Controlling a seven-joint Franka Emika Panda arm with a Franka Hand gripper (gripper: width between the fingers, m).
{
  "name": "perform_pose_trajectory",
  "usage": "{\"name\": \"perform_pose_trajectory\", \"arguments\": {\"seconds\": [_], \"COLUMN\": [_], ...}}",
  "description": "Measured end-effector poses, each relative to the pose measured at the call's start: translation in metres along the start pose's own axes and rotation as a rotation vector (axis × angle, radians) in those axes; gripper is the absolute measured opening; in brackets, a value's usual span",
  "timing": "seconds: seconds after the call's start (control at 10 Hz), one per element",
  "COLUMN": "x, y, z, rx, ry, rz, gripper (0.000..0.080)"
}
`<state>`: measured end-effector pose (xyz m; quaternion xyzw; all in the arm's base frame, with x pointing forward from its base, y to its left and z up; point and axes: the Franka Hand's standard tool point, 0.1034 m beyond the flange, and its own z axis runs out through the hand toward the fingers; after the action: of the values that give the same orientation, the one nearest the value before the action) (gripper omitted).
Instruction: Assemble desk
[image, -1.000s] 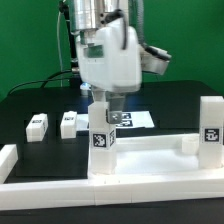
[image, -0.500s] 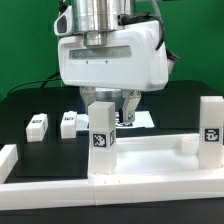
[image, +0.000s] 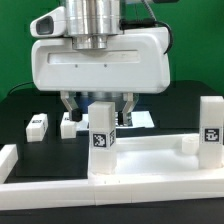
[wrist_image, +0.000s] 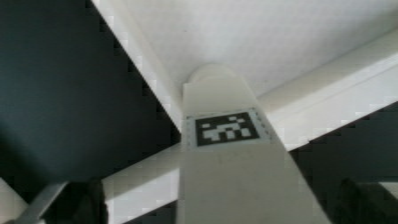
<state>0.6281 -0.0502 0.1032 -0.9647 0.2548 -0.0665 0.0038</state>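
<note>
The white desk tabletop (image: 150, 155) lies at the front with its rim up. One square leg (image: 101, 128) with a tag stands upright in its corner socket on the exterior view's left, and a second leg (image: 211, 126) stands at the right corner. My gripper (image: 98, 106) hangs over the left leg, open, with one finger (image: 68, 104) on each side of the leg's top and a gap to it. In the wrist view the tagged leg (wrist_image: 228, 135) rises between the dark fingers (wrist_image: 39, 205), with the tabletop (wrist_image: 267, 40) below it.
Two loose tagged legs (image: 38, 125) (image: 68, 123) lie on the black table behind the tabletop on the exterior view's left. The marker board (image: 140, 118) lies behind the gripper. A low white border bar (image: 8, 158) runs along the front left.
The gripper has turned about its vertical axis, from side-on to broadside. Its fingers, earlier close at the left leg's top, now stand apart on either side. The leg has not moved.
</note>
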Motion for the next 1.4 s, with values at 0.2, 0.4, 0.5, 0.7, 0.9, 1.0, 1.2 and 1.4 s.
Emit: {"name": "perform_pose_trajectory", "arguments": {"seconds": [0.2,0.4,0.5,0.7,0.9,1.0,1.2,1.4], "x": [0.0,0.0,0.0,-0.001,0.0,0.001,-0.001,0.001], "y": [0.001,0.0,0.0,0.0,-0.002,-0.005,-0.009,-0.014], "z": [0.0,0.001,0.001,0.001,-0.002,-0.002,0.002,0.002], "rx": [0.0,0.001,0.001,0.0,-0.005,0.001,0.027,0.031], "ry": [0.0,-0.001,-0.001,-0.002,-0.019,-0.035,-0.039,-0.04], "rz": [0.038,0.19,0.254,0.462,0.729,0.961,1.325,1.571], "gripper": [0.0517,0.0287,0.0288,0.0287,0.0287,0.0288,0.0288,0.0289]}}
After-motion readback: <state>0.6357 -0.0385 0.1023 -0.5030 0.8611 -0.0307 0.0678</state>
